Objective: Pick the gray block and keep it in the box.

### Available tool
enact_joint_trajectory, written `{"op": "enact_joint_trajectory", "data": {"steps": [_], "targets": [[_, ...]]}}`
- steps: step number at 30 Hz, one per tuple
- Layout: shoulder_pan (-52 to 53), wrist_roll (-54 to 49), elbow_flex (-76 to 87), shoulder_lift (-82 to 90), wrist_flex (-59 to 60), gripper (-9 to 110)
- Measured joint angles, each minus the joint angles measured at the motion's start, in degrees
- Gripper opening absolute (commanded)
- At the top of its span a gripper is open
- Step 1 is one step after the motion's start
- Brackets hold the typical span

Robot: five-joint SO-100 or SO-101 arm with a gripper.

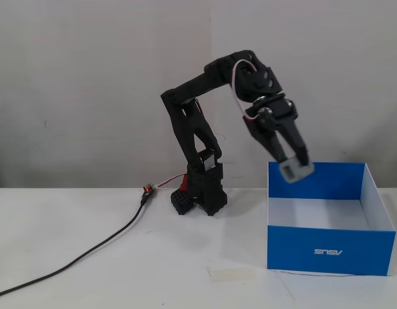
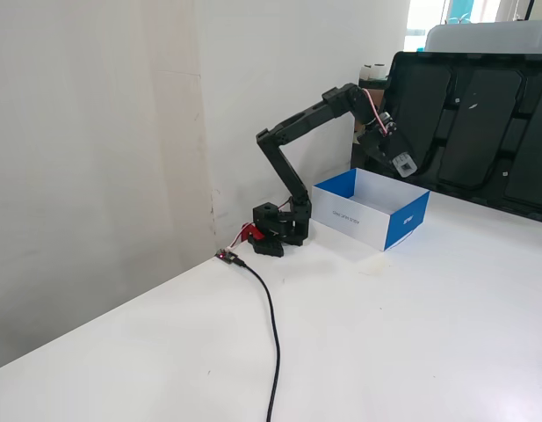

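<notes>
Fixed view: end effector (image 1: 295, 169) grips gray block (image 1: 296, 170) above box (image 1: 331, 248).

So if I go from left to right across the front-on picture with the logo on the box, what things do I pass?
Black cable → small red-lit plug → arm's base → gray block held up in the jaws → blue box.

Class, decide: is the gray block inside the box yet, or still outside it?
Outside. The gripper holds the gray block in the air above the box; it rests on nothing.
</notes>
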Motion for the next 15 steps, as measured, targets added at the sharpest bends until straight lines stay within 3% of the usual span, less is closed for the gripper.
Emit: {"op": "enact_joint_trajectory", "data": {"steps": [15], "targets": [[-17.23, 1.67, 0.88, -0.62, -2.81, 11]]}}
